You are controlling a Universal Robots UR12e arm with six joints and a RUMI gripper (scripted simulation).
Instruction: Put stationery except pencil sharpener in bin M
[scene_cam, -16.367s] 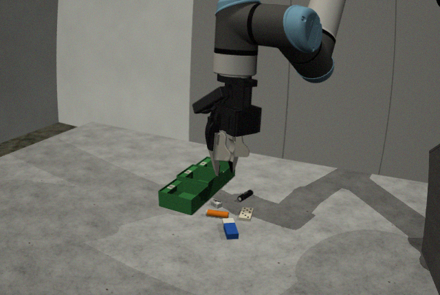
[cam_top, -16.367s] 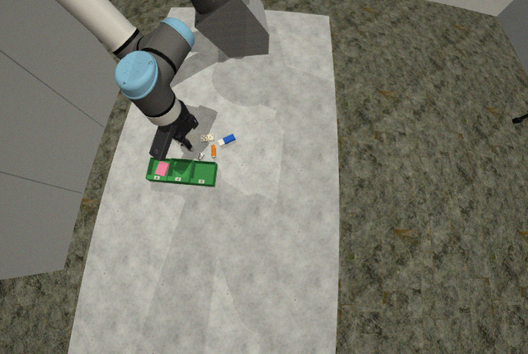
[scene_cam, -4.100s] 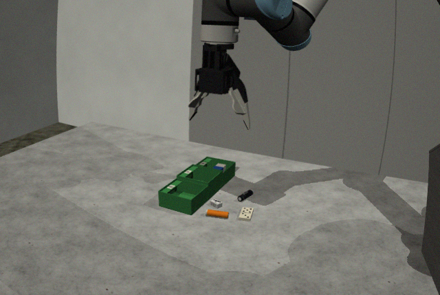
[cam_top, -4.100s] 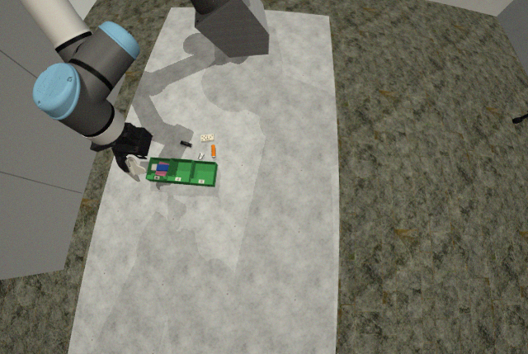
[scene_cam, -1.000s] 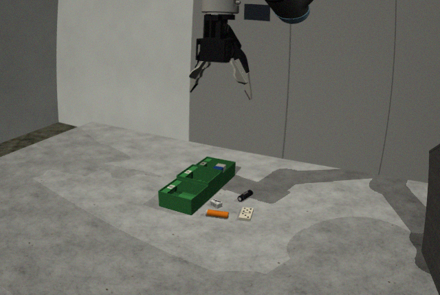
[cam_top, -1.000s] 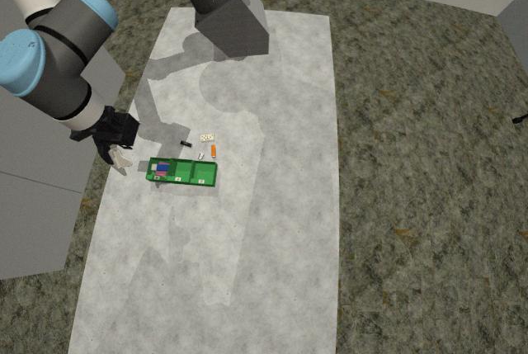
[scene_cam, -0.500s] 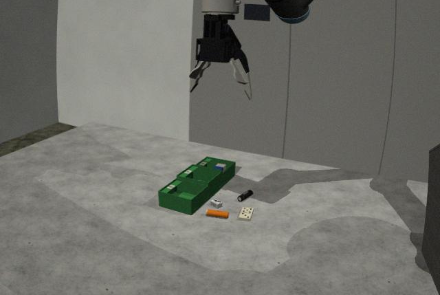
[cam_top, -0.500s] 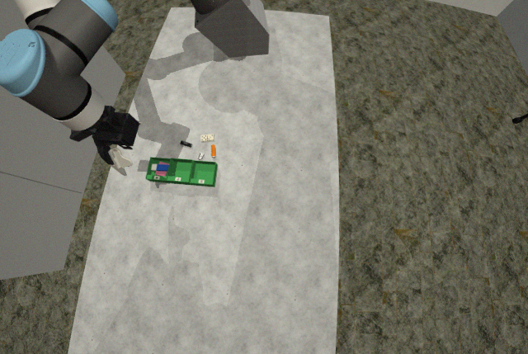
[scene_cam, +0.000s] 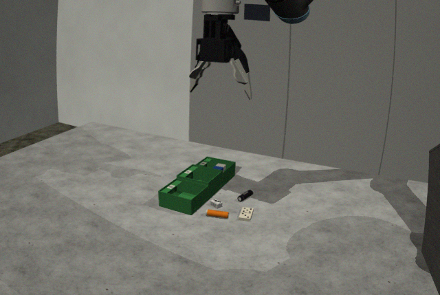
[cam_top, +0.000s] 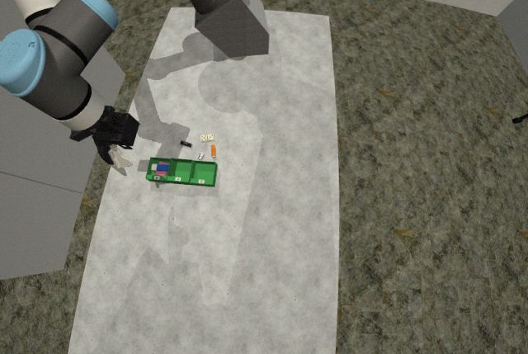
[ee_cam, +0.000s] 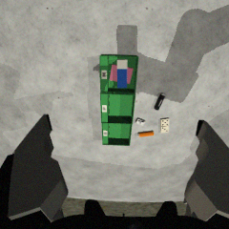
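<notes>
3 green bins [cam_top: 205,174] [scene_cam: 175,203] [ee_cam: 124,129] stood upright in 1 row on the tabletop [cam_top: 289,214] [scene_cam: 106,252] [ee_cam: 38,38]. Each bore 1 pale label [cam_top: 201,181] [scene_cam: 171,187] [ee_cam: 105,134] along the same long side; the dark letters were too small to read, so which bin was marked M could not be told. The domino [cam_top: 207,138] [scene_cam: 245,213] [ee_cam: 164,125] showed black pips.

In the end bin nearest the tabletop's left edge in the top view, the blue-and-white block [cam_top: 162,167] [scene_cam: 220,166] [ee_cam: 122,76] lay over pink material [cam_top: 162,172] [ee_cam: 114,73]. On the long side opposite the labels, 4 small things lay apart from one another: the domino, the orange cylinder [cam_top: 213,151] [scene_cam: 216,214] [ee_cam: 146,134], the black cylinder [cam_top: 186,143] [scene_cam: 245,195] [ee_cam: 159,101] and the small pale block [cam_top: 200,156] [scene_cam: 216,203] [ee_cam: 139,120]. The last had dark marks and sat just beside the bins; its exact kind could not be told.

Open room ran along the label side, and gaps separated the 4 loose things. The end effector [cam_top: 123,167] [scene_cam: 221,95] [ee_cam: 124,118] hung well above the tabletop, fingers spread wide, with nothing between them.
</notes>
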